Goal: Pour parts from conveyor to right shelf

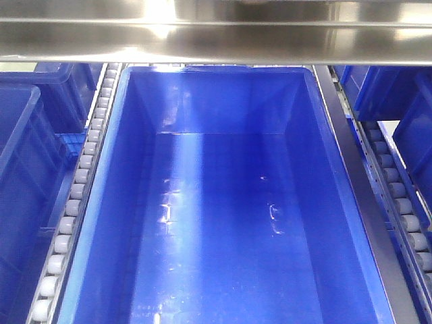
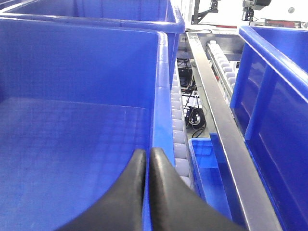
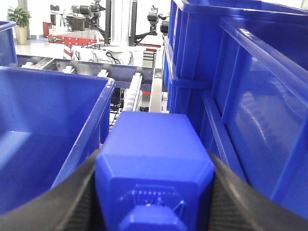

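Right hand (image 3: 154, 192) clamps a blue part (image 3: 154, 159); left hand (image 2: 147, 187) is clenched (empty). Tip it over the tub (image 1: 223, 202) at 12 o'clock.

no readable text, labels, numbers

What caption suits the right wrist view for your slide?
Right gripper shut on a blue block, beside a blue tub on the roller rack.

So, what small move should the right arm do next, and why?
Probably shift the right gripper a little left, over the open tub, then release. Its fingers are shut on the blue block, which sits beside the tub's rim rather than over it; the front view shows a tub empty.
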